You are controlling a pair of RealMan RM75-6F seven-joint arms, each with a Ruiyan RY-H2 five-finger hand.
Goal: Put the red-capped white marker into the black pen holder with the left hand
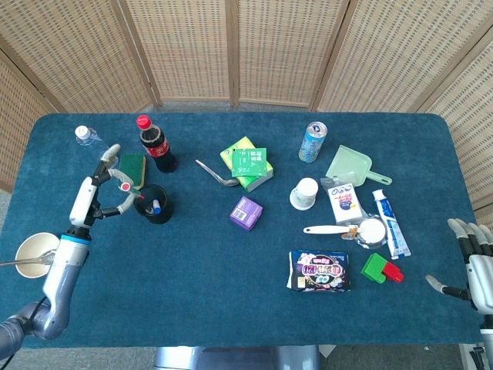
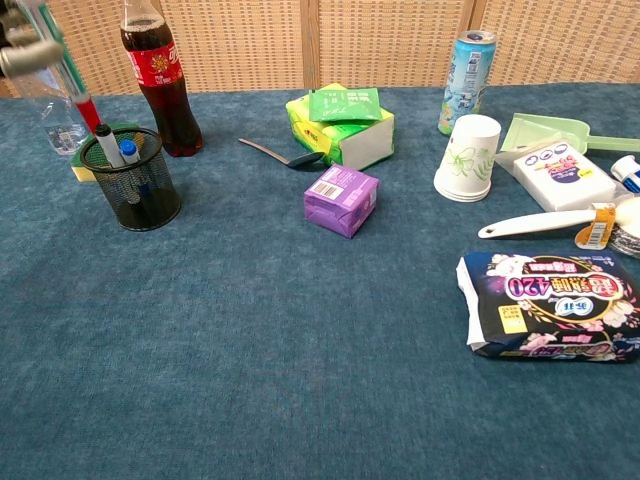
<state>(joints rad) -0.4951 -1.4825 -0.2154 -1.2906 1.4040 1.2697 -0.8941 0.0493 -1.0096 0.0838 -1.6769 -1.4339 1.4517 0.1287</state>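
Note:
My left hand (image 1: 98, 191) grips the red-capped white marker (image 1: 124, 187) just left of the black mesh pen holder (image 1: 154, 205). In the chest view the marker (image 2: 75, 82) hangs tilted with its red cap down, the cap just above the far left rim of the holder (image 2: 142, 182). Only a blurred bit of the left hand (image 2: 25, 45) shows at the top left corner there. The holder has a blue-capped pen and a black-capped pen in it. My right hand (image 1: 474, 266) hovers open over the table's right front corner, holding nothing.
A cola bottle (image 1: 157, 145), green sponge (image 1: 132, 170) and water bottle (image 1: 86, 137) stand close behind the holder. A spoon (image 1: 217, 174), green tissue packs (image 1: 248, 163) and a purple box (image 1: 246, 213) lie mid-table. A can, paper cup, dustpan and packets fill the right side.

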